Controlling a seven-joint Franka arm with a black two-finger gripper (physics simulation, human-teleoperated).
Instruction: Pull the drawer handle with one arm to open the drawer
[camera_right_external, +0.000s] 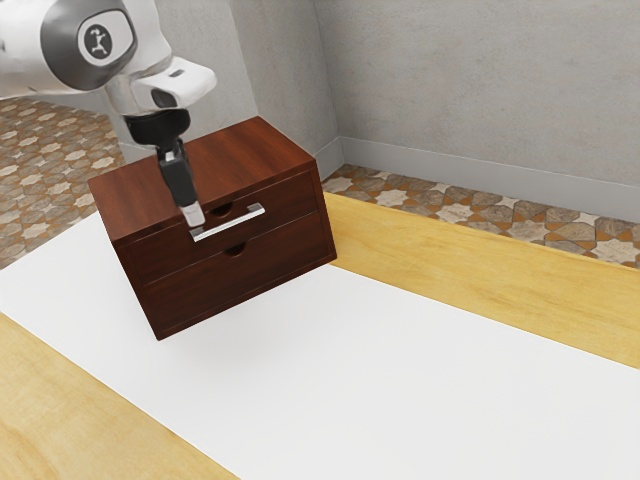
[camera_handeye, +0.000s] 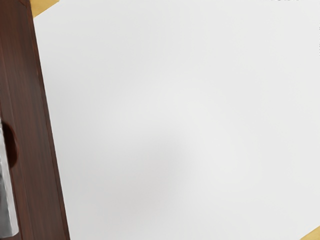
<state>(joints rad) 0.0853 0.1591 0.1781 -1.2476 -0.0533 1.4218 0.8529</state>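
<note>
Silver bar handle (camera_right_external: 228, 222), mounted on the upper drawer (camera_right_external: 285, 198) of a dark red-brown wooden two-drawer cabinet (camera_right_external: 200, 160). Drawer front apparently flush with the cabinet face, so judged not yet open.

Black two-finger gripper (camera_right_external: 190, 213) down at the handle's end toward the exterior view's left, reaching in from above. Spread or pinching the bar: cannot tell.

Cabinet standing askew on a white mat (camera_right_external: 380, 380), toward the far side of a light wooden table (camera_right_external: 500, 270), at the exterior view's left.

Main risks, as judged:
- Off-centre pull at the bar's end, twisting the drawer in its slot and jamming it.
- Slipping off that end with too shallow a hold.
- Dragging the whole cabinet across the smooth mat instead of sliding the drawer out.

Calls for a straight pull along the drawer's own axis, not along the table's edge.
</note>
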